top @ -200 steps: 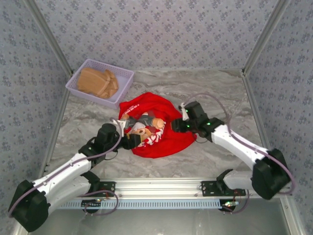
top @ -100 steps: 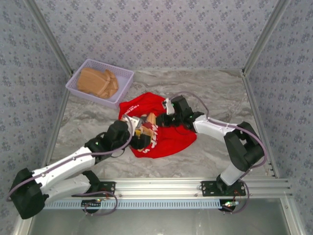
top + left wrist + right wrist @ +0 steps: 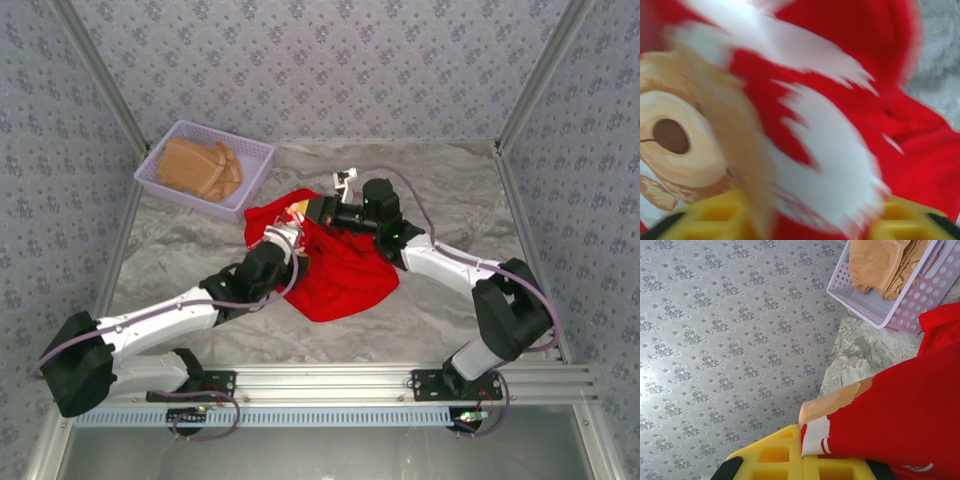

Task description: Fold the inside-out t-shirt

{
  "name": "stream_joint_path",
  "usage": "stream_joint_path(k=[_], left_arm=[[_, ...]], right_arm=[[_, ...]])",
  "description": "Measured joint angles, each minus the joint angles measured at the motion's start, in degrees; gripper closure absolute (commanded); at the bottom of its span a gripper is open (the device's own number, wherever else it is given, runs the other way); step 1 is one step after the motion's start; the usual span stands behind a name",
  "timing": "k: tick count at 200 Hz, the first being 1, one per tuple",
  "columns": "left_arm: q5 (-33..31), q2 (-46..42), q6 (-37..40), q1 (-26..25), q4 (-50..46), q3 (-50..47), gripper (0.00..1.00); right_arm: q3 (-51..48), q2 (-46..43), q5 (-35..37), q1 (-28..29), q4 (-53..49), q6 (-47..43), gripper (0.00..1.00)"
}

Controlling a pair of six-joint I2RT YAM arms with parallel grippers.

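Marbled grey bench (image 3: 450, 190) below me, patterned wallpaper on every side, and the inside-out t-shirt (image 3: 345, 275) sits bunched in the middle of the bench, bright red, with its far-left part raised off the surface. I've got the right fingers (image 3: 312, 211) at that raised edge. On the right wrist camera their yellow pads (image 3: 785, 455) are pressed together on a fold of the shirt (image 3: 900, 410), with a white and tan strip showing at the pinch. I see the left fingers (image 3: 285, 238) just beside them, on the near side, in among the cloth. The left wrist camera is blurred: white lettering and a tan printed face close up, and yellow either side at the bottom with cloth between. They're still closing, not clamping yet. A lavender basket (image 3: 160, 185) sits in the far-left corner, close to the shirt, with a tan folded garment (image 3: 200, 168) inside.
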Motion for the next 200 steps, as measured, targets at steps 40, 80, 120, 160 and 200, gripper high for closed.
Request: stream_joint_path(k=[40, 80, 120, 160, 200], left_arm=[[17.5, -4.0, -4.1, 11.9, 3.2, -1.4, 1.00], [30.2, -8.6, -8.2, 16.7, 3.2, -2.1, 1.00], [35.4, -9.1, -10.9, 18.1, 2.6, -2.1, 1.00], [37.0, -8.9, -12.2, 18.3, 2.1, -2.1, 1.00], [37.2, -8.8, -12.7, 18.4, 1.0, -2.1, 1.00]], right_arm=[[0.5, -5.0, 7.3, -3.9, -20.9, -15.2, 0.62], [-7.6, -16.5, 16.4, -1.1, -28.6, -33.3, 0.66], [-15.1, -14.2, 18.3, 5.5, -25.7, -42.7, 0.59], [-16.3, -6.4, 19.5, 7.2, -17.8, -46.9, 0.54], [-13.7, 3.0, 18.9, 8.5, -8.2, -47.4, 0.58]])
